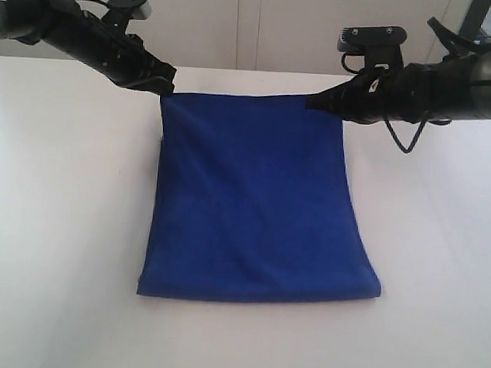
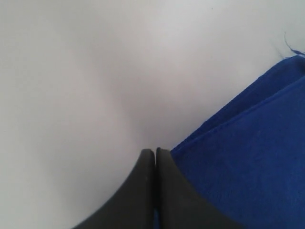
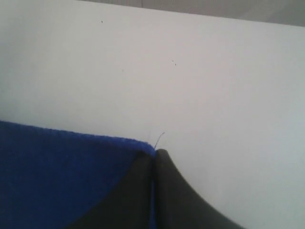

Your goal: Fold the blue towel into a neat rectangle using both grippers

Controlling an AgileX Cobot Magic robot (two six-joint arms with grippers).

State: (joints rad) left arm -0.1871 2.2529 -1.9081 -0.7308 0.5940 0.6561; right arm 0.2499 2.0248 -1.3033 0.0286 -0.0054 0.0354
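Bright, even, washed-out light (wrist views soft)

**Four kinds, six items**

One blue towel (image 1: 257, 201). One white table (image 1: 51, 222) under the towel. Two black grippers at the towel's far corners: left gripper (image 1: 164, 86), right gripper (image 1: 313, 103). Two black arms, one either side of the towel: left arm (image 1: 63, 23), right arm (image 1: 460, 84).

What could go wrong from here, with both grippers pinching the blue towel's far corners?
1. The left gripper and the right gripper each grip only the tip of a corner of the blue towel, so a corner may slip out.
2. In the left wrist view its layers look offset at the edge; pressing the fold now could leave an uneven rectangle.
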